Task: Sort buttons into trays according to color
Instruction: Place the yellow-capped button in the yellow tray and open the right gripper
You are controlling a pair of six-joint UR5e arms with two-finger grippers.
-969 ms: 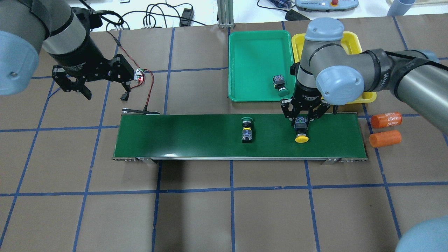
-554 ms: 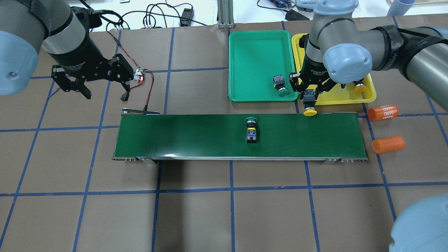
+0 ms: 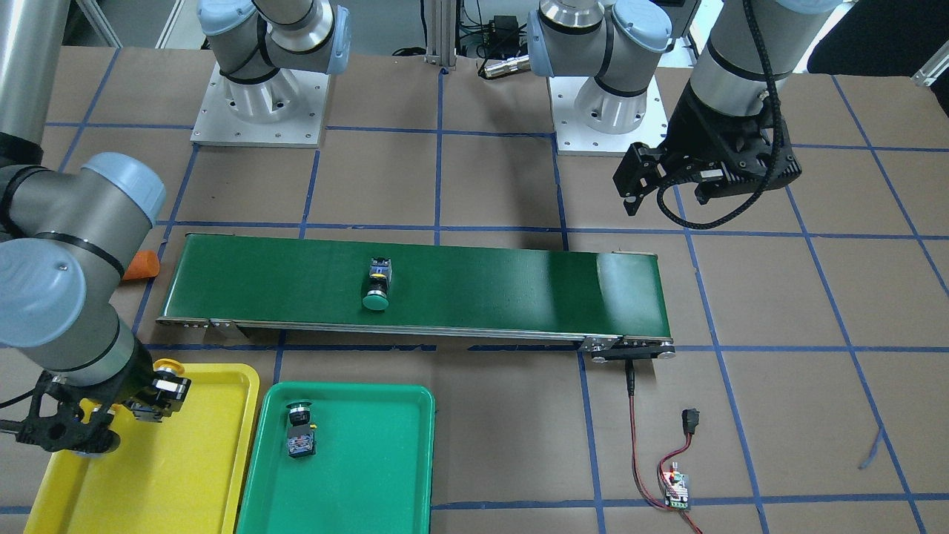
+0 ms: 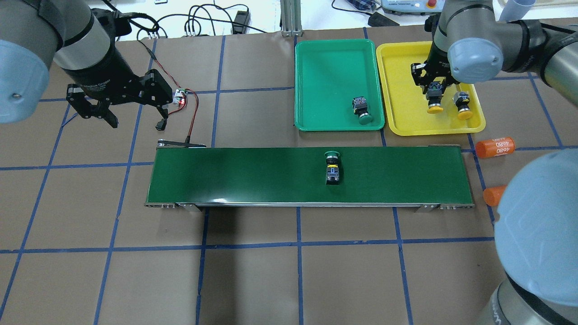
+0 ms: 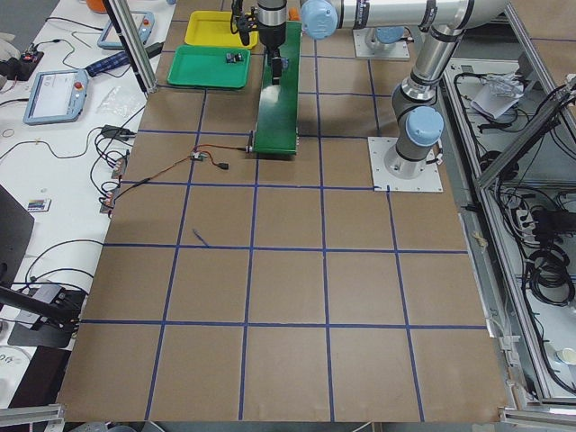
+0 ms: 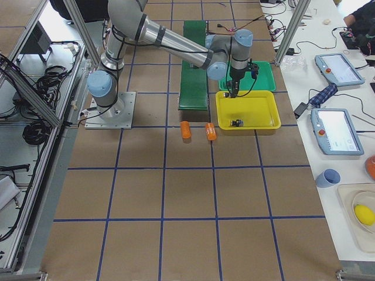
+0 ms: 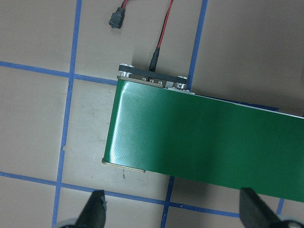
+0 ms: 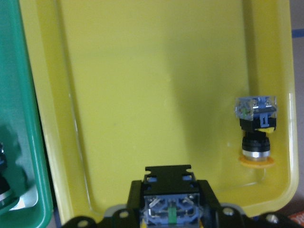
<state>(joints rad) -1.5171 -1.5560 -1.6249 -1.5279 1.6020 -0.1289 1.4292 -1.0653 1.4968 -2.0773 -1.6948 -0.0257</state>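
My right gripper (image 4: 435,91) is shut on a yellow-capped button (image 4: 435,103) and holds it over the yellow tray (image 4: 402,90), cap pointing toward the belt. In the right wrist view its blue-grey block (image 8: 170,207) sits between the fingers. A second yellow button (image 4: 463,107) lies in that tray, to the held one's right (image 8: 256,128). One green-capped button (image 4: 361,110) lies in the green tray (image 4: 329,67). Another green button (image 4: 333,167) lies on the conveyor belt (image 4: 248,174). My left gripper (image 4: 135,115) is open and empty, above the table beyond the belt's left end.
Two orange cylinders lie right of the belt, one marked 4680 (image 4: 496,146) and one partly hidden by my right arm (image 4: 492,194). A red-black cable with a small board (image 4: 180,97) runs to the belt's left end. The trays stand side by side behind the belt.
My right gripper has carried the yellow button from the belt's right part up and over the yellow tray. The green button on the belt has drifted right. The left arm has not moved.
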